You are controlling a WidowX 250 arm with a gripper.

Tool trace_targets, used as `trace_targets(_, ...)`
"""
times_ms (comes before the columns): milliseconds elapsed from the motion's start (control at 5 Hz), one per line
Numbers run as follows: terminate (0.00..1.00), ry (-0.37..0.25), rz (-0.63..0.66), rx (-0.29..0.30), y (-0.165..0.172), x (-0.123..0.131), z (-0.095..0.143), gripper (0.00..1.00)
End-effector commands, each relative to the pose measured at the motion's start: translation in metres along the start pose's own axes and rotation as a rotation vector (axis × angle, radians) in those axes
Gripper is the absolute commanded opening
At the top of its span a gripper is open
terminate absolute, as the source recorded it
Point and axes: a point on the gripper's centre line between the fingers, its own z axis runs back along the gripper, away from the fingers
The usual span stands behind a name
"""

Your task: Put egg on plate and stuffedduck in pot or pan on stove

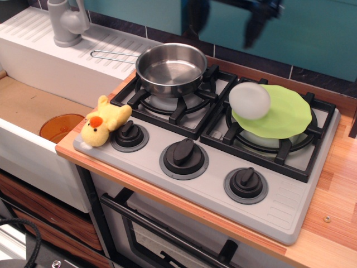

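The white egg (249,100) lies on the left rim of the lime-green plate (281,114), which sits on the right burner of the grey stove (290,209). The egg looks blurred. My gripper (223,25) is high above the stove at the top edge of the view, blurred, with its jaws spread wide and nothing between them. The yellow stuffed duck (104,121) lies at the stove's front left corner beside the left knob. The steel pan (171,68) stands empty on the left burner, its wire handle pointing left.
An orange bowl (61,127) sits in the sink at the left. A grey faucet (67,22) stands at the back left. Three black knobs (183,153) line the stove's front. Wooden counter (340,184) runs along the right.
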Motion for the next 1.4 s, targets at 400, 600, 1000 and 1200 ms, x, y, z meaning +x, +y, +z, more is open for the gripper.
trace_targets(400,0.00,-0.172,0.005,0.106,0.038,-0.011,0.043,1.00)
trace_targets(600,0.00,-0.249,0.011,0.190,0.067,-0.027,0.039,1.00)
trace_targets(1000,0.00,-0.323,0.065,0.248,0.085,-0.048,0.016,1.00)
trace_targets(1200,0.00,-0.329,0.091,0.227,0.091,-0.056,-0.005,1.00)
